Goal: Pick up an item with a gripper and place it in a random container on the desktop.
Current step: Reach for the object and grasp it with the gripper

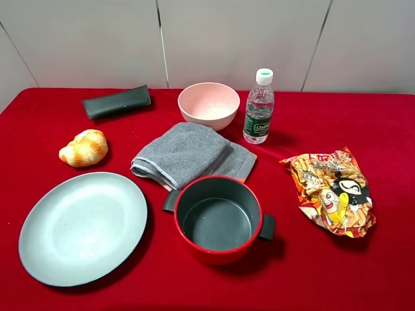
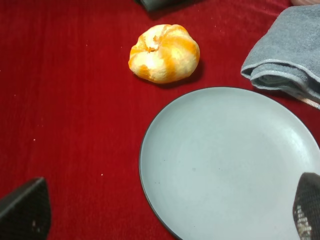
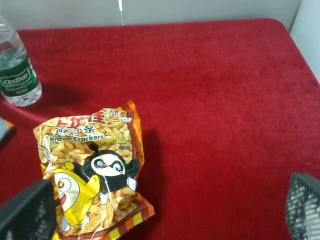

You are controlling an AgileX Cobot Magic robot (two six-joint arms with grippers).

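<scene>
Snack bag [image 1: 332,192] lies flat on the red desktop [image 1: 389,129] at the right of the high view, well apart from the grey-blue plate [image 1: 83,227], which sits front left near the red pot [image 1: 219,220]. You have the right gripper [image 3: 165,210] hanging above the bag, fingers spread wide with nothing between them. Your left gripper [image 2: 165,207] hangs over the plate's edge, near the orange-and-white item [image 2: 164,53], jaws likewise wide apart and empty.
</scene>
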